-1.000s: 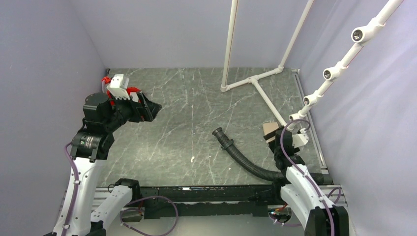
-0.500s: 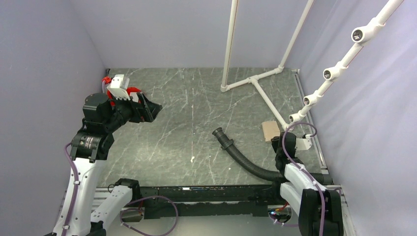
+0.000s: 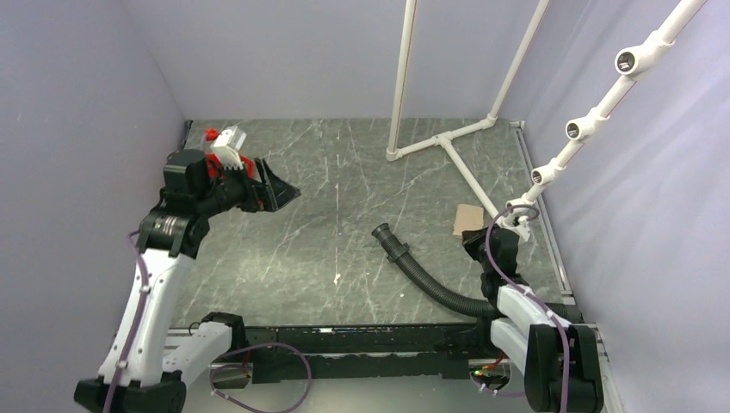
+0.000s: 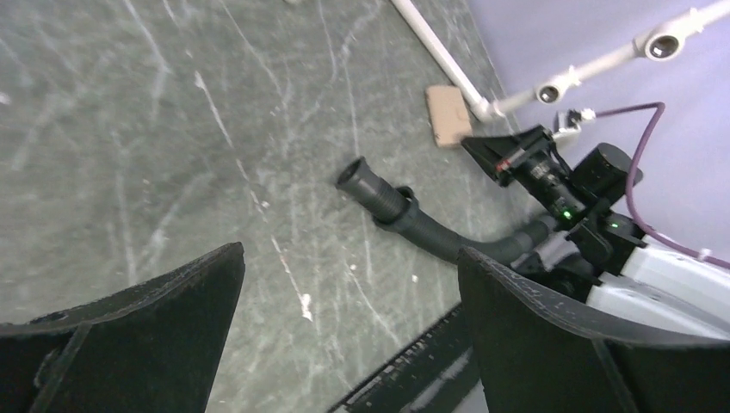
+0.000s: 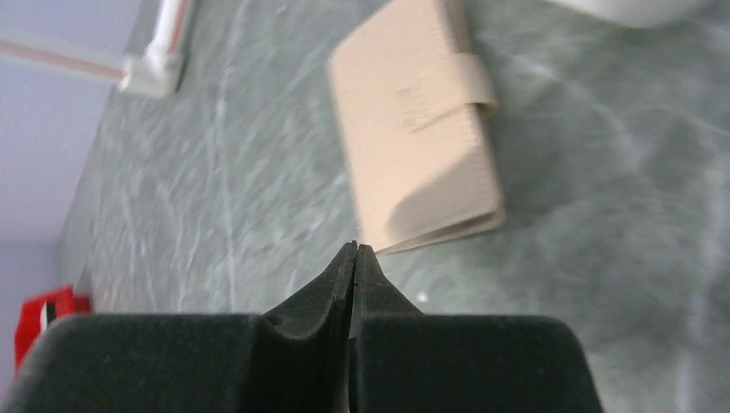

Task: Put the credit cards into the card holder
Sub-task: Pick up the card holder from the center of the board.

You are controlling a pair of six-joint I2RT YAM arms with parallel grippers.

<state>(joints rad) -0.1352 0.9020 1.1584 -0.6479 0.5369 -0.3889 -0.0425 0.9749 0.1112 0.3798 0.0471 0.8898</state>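
Card holder [image 5: 413,120] lay flat on the table [image 3: 344,224], just ahead of the right gripper [image 5: 355,249], its long axis running away from those clenched, empty jaws. Left gripper [image 4: 349,255], spread wide and empty, hung well apart.

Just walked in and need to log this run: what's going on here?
The right hand is shut on nothing, its tips down by the near corner of the tan card holder, which lies closed on the table. The left hand hangs open and empty over the table's left side. No credit cards show in any view.
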